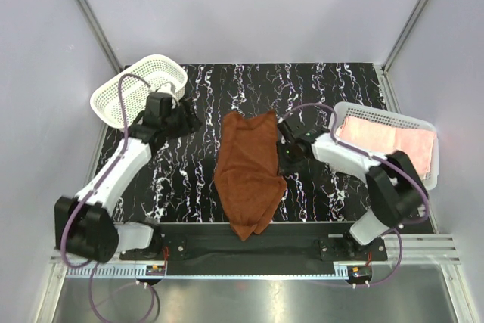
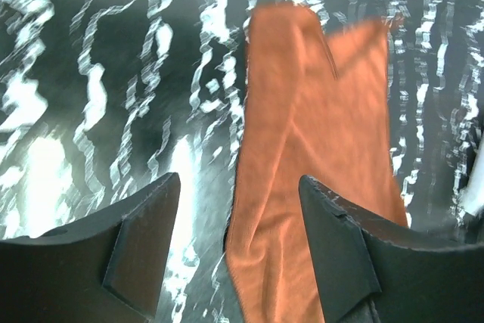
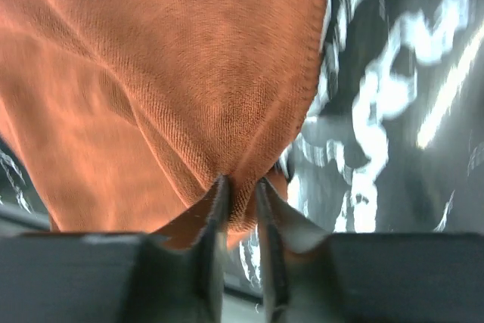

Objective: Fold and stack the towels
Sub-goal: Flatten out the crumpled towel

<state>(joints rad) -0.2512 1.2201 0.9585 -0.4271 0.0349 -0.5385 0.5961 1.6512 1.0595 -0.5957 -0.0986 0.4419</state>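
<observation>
A rust-orange towel (image 1: 249,172) lies crumpled lengthwise in the middle of the black marbled table. My right gripper (image 1: 286,132) is shut on the middle of the towel's right edge; the wrist view shows the cloth (image 3: 189,96) pinched between the jaws of the right gripper (image 3: 240,194). My left gripper (image 1: 190,121) is open and empty, just left of the towel's far left corner. In the left wrist view the towel (image 2: 318,141) lies ahead between the spread fingers of the left gripper (image 2: 238,247). A folded pink towel (image 1: 386,140) lies in the right basket.
A white mesh basket (image 1: 113,92) stands empty at the far left. A second white basket (image 1: 363,113) stands at the right and holds the pink towel. Grey walls enclose the table. A black bar runs along the near edge.
</observation>
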